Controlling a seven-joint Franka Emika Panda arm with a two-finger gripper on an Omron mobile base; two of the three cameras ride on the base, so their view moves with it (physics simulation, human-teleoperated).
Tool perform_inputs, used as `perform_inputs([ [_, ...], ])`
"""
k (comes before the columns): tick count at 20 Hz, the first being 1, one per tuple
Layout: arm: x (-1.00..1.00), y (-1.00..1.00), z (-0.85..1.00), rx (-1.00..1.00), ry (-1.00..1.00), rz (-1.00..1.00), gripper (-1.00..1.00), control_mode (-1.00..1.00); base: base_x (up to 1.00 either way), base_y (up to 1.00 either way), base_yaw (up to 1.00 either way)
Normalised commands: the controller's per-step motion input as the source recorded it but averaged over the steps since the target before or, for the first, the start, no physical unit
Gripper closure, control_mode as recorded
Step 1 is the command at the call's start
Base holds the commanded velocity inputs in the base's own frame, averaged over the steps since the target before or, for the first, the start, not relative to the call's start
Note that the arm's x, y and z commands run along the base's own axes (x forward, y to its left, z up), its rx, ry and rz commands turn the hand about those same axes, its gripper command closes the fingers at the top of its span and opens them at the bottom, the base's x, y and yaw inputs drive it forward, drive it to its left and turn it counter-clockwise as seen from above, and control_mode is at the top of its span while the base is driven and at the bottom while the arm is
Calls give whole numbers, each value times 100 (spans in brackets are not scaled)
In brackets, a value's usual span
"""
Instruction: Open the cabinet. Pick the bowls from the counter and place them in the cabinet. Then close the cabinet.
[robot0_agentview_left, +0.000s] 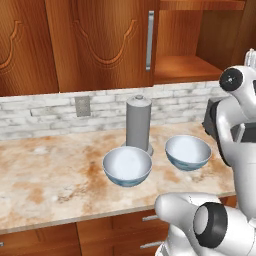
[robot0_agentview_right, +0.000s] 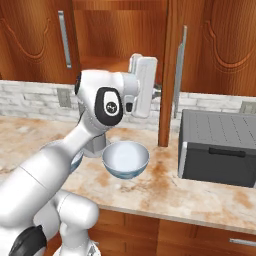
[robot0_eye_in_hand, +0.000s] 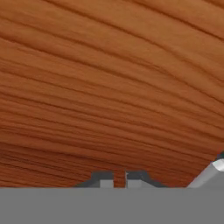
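The cabinet (robot0_agentview_left: 100, 45) has its left door shut, with a silver bar handle (robot0_agentview_left: 150, 40). Its right door (robot0_agentview_right: 167, 75) stands swung out edge-on, baring the wooden shelf (robot0_agentview_left: 190, 67). Two blue-patterned bowls (robot0_agentview_left: 127, 165) (robot0_agentview_left: 188, 151) sit on the counter (robot0_agentview_left: 45, 175). In the right base view one bowl (robot0_agentview_right: 125, 157) lies below the hand. My gripper (robot0_agentview_right: 156, 91) is raised against the open door's inner face. In the hand view its fingertips (robot0_eye_in_hand: 133, 177) stand close together, a thin gap between them, holding nothing. The door's handle (robot0_eye_in_hand: 210, 173) shows at the lower right.
A grey upright cylinder (robot0_agentview_left: 138, 125) stands just behind the bowls. A dark grey boxy appliance (robot0_agentview_right: 217, 145) sits on the counter right of the open door. Low drawers (robot0_agentview_left: 145, 235) run under the counter's front edge.
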Motion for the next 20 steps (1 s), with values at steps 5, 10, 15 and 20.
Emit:
perform_inputs([
  [5, -36, 29, 37, -5, -4, 16, 100, -100, 0, 0, 0],
  [10, -43, 47, 98, -9, 4, 33, 100, -100, 0, 0, 0],
  [15, -8, 85, 26, 22, 30, 37, 100, -100, 0, 0, 0],
  [20, -29, 70, 47, 21, 22, 20, 100, -100, 0, 0, 0],
])
